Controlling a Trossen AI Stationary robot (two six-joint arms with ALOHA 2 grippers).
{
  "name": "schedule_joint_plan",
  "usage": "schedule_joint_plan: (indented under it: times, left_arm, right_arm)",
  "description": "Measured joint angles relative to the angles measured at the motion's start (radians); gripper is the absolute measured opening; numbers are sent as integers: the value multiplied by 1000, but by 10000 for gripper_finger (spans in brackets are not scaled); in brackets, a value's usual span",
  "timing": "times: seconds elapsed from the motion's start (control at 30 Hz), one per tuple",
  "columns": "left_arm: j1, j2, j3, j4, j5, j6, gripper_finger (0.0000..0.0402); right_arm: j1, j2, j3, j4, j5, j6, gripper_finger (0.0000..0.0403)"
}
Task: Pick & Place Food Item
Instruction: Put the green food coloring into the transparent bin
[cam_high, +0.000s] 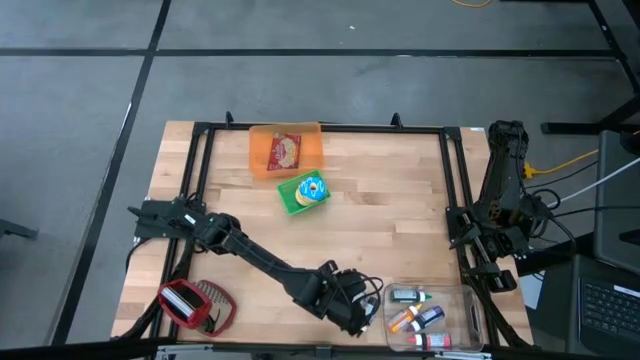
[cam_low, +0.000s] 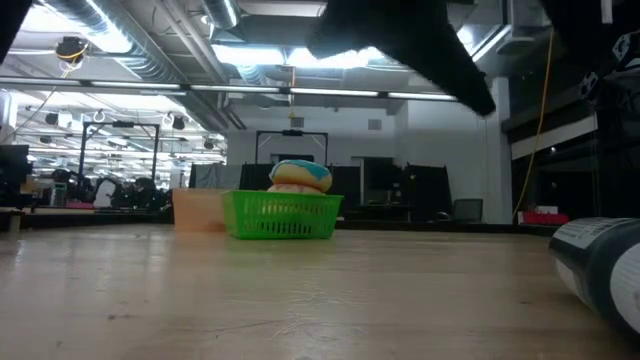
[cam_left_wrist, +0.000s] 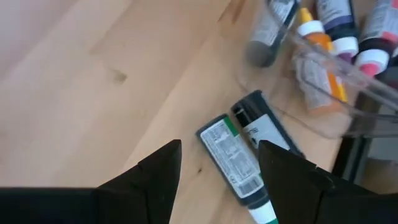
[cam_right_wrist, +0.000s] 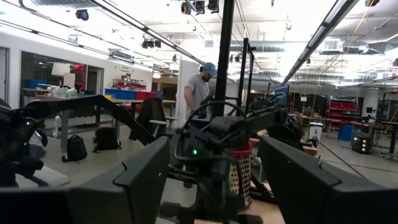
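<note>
A dark tube (cam_left_wrist: 233, 155) with a white label and a green band lies flat on the wooden table, just outside a clear bin (cam_left_wrist: 323, 121). My left gripper (cam_left_wrist: 219, 149) hangs open above it, tilted down, with one finger to each side of the tube and clear of it. In the high view this gripper (cam_high: 358, 308) is near the table's front edge, beside the bin (cam_high: 470, 300). The low view shows the tube (cam_low: 600, 265) at the right. My right gripper (cam_right_wrist: 214, 149) is open and holds nothing, on its arm (cam_high: 497, 215) parked at the table's right edge.
The clear bin holds several small coloured tubes (cam_high: 418, 318). A green basket (cam_high: 303, 192) with a round food item stands mid-table, and an orange container (cam_high: 285, 150) with a packet at the far edge. A red basket (cam_high: 195, 305) sits near left. A person (cam_right_wrist: 200, 93) stands in the room.
</note>
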Motion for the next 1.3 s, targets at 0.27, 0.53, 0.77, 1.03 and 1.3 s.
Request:
schedule_joint_plan:
  times: [0.27, 0.53, 0.77, 1.03, 1.3]
  left_arm:
    - [27, 4, -93, 111, 67, -2, 207]
    - [53, 31, -92, 123, 149, -2, 207]
    - [53, 47, -92, 140, 197, -2, 207]
    - [54, 62, -90, 173, 223, -1, 207]
    - [66, 118, -88, 233, 301, -15, 207]
  right_arm:
    - [0, 0, 0, 0, 0, 2, 251]
    - [0, 0, 0, 0, 0, 1, 251]
    - [0, 0, 0, 0, 0, 1, 251]
    - [0, 0, 0, 0, 0, -1, 251]
    - [0, 0, 0, 0, -2, 1, 252]
